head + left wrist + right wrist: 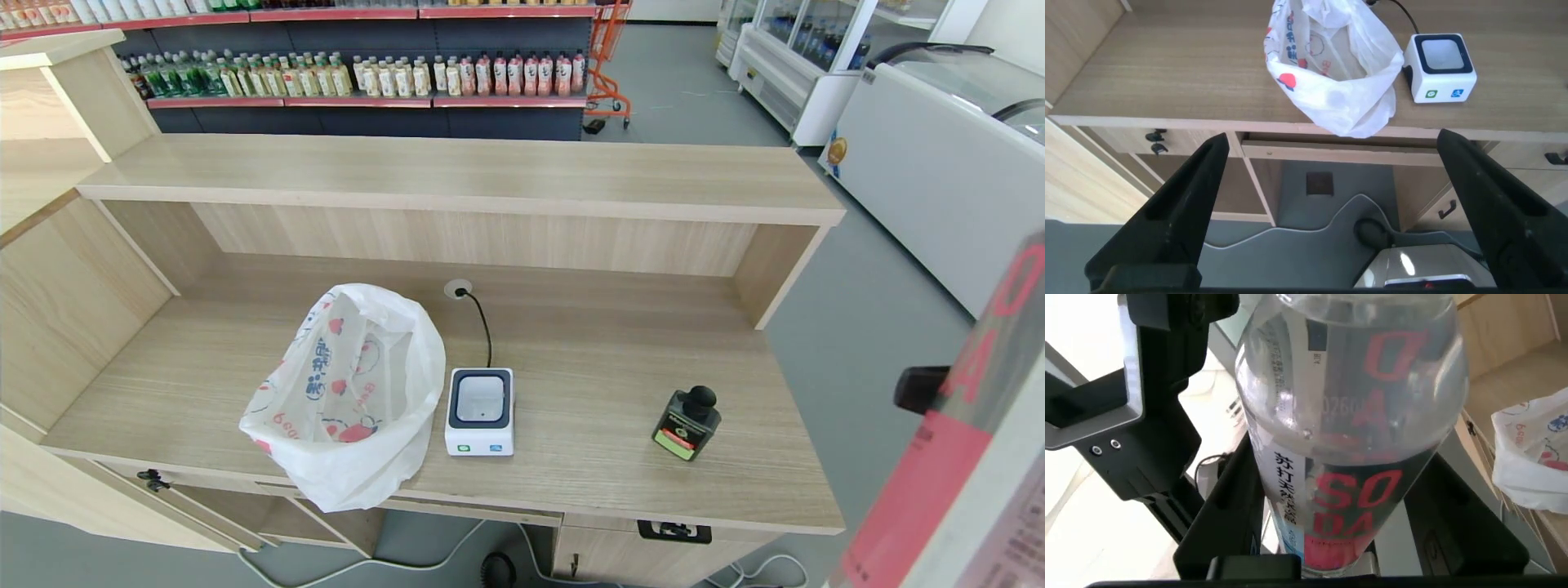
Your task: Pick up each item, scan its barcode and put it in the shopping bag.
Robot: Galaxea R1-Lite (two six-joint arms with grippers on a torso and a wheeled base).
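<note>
The soda bottle (pixel 1351 416) sits clamped in the right gripper (pixel 1351 510), while the left gripper (pixel 1333 147) holds its fingers apart, facing the shopping bag (pixel 1331 82).

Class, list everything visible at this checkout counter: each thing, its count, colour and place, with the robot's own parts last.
shopping bag: one, white with red and blue print, open, on the counter's left part.
scanner: one, white, just right of the bag.
dark bottle: one, black cap, on the counter's right part.
counter: one, light wood.
drink shelves: rows of bottles, behind the counter.
freezers: white, far right.
soda bottle: one, clear with red label, in the right tool.
left tool: open, empty, before the counter.
right tool: shut on the soda bottle.
</note>
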